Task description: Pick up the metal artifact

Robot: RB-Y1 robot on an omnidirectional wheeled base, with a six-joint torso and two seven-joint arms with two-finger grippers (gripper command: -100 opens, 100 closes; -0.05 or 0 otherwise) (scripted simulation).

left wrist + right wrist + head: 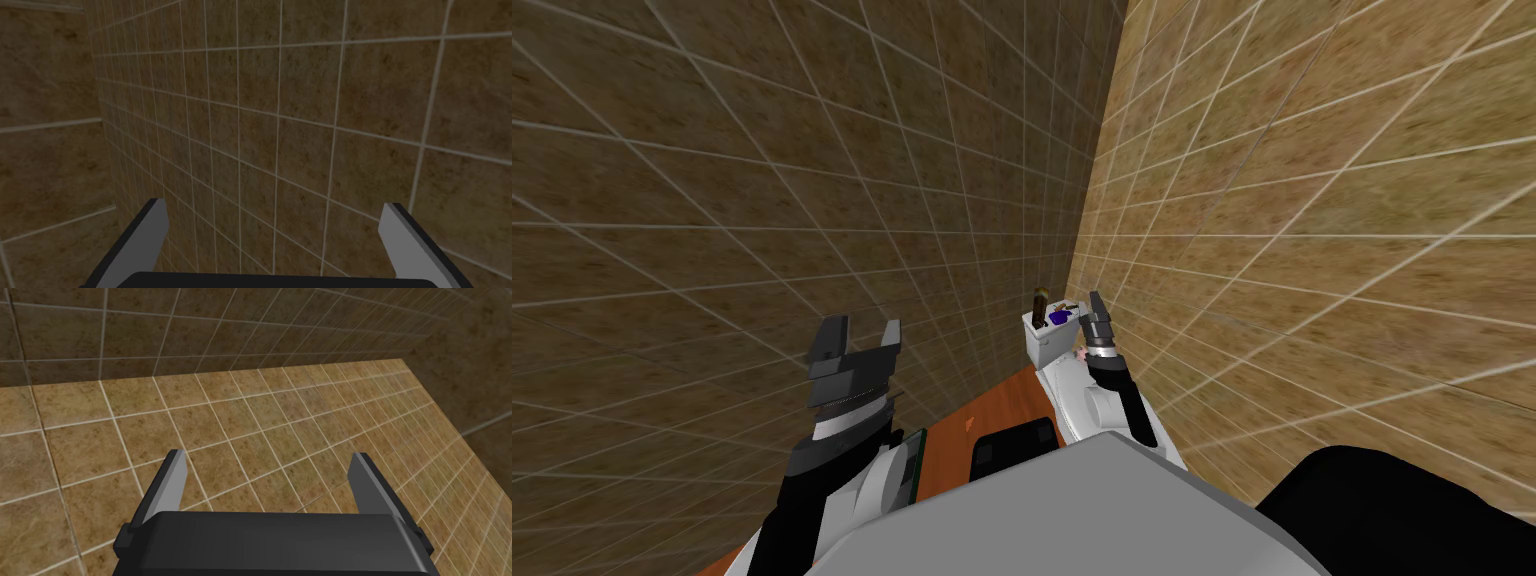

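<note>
A white toilet tank stands in the corner of two brown tiled walls. On its lid a small dark brown upright object stands beside a blue-purple item; I cannot tell its material. My right gripper hovers just right of the tank top, close to the blue-purple item, and is open, facing the tiled wall. My left gripper is raised well to the left of the toilet, open, with nothing between its fingers.
The white toilet bowl lies under my right forearm. An orange-brown floor runs to the walls, with a black block low on it. A black area sits at the lower right.
</note>
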